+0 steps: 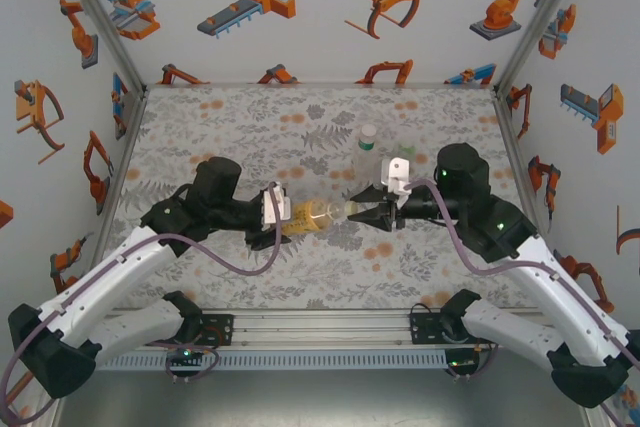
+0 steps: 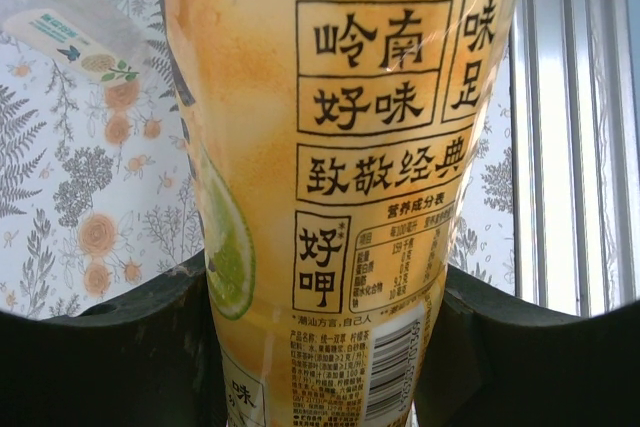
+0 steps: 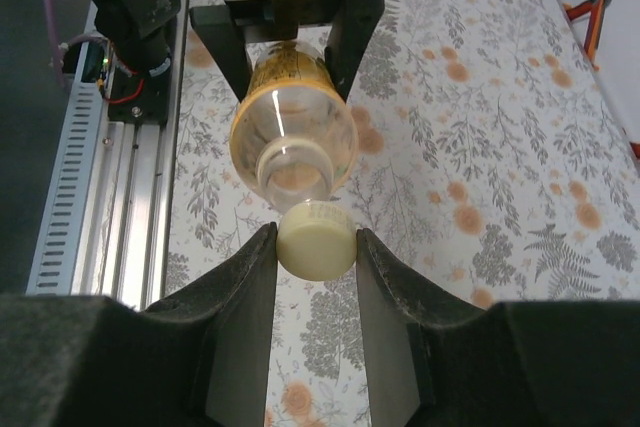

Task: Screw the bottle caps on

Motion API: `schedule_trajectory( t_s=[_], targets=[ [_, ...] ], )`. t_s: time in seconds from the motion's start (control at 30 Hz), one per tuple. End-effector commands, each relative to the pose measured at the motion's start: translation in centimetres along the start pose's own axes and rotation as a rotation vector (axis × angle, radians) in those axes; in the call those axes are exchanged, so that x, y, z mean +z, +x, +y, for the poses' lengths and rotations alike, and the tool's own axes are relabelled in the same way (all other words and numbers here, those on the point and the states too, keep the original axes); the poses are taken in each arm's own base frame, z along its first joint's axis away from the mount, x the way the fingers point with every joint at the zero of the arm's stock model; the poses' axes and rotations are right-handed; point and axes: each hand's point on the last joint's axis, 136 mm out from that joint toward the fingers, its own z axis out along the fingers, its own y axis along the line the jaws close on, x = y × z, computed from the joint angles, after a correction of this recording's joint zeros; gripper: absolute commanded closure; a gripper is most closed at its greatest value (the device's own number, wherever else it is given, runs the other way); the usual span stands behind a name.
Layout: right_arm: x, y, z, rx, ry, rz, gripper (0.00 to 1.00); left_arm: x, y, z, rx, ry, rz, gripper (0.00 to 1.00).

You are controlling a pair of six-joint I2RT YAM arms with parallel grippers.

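— Where do we stand with the amber tea bottle [image 1: 312, 215]?

— We have it over the middle of the floral table [image 1: 220, 127], between the two arms. The left gripper [image 1: 285, 215] is clamped around its labelled body, a finger on either side. The right gripper [image 1: 368, 213] pinches the cream cap [image 3: 315, 239] right at the bottle's mouth.

— Which way does it point?

— It lies on its side. The long axis runs left to right across the table, neck towards the right arm and base towards the left.

— What worries us from here?

— Cross-threading first. From the right wrist the cap looks a touch low of the neck's line (hard to be sure at that angle), and if we turn it crooked it will jam or skip. Second, the bottle is round and slick, so the twist could spin it inside the left fingers instead of seating the cap. Third, the bottle is horizontal, so if the cap slips it would fall onto the table.

— And the rest?

— The slim clear bottle [image 1: 367, 150] stands upright behind the right gripper, apart from our work.
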Motion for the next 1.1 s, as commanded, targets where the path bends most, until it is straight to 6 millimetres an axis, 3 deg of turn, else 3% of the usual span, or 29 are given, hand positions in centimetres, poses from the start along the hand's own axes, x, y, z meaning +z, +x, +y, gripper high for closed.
schedule_trajectory(
  t_s=[0.0, 0.5, 1.07],
  targets=[
    [-0.2, -1.4, 0.7, -0.064, -0.059, -0.041, 0.85, -0.2, -0.3, -0.3, 0.040, 0.012, 0.005, 1.00],
    [0.7, -1.7, 1.6, -0.037, -0.160, -0.059, 0.86, -0.1, -0.5, -0.5, 0.041, 0.026, 0.000, 1.00],
    [1.6, -0.6, 0.7, -0.015, -0.117, 0.008, 0.88, 0.0, -0.8, -0.6, 0.032, 0.035, -0.007, 1.00]
  ],
)
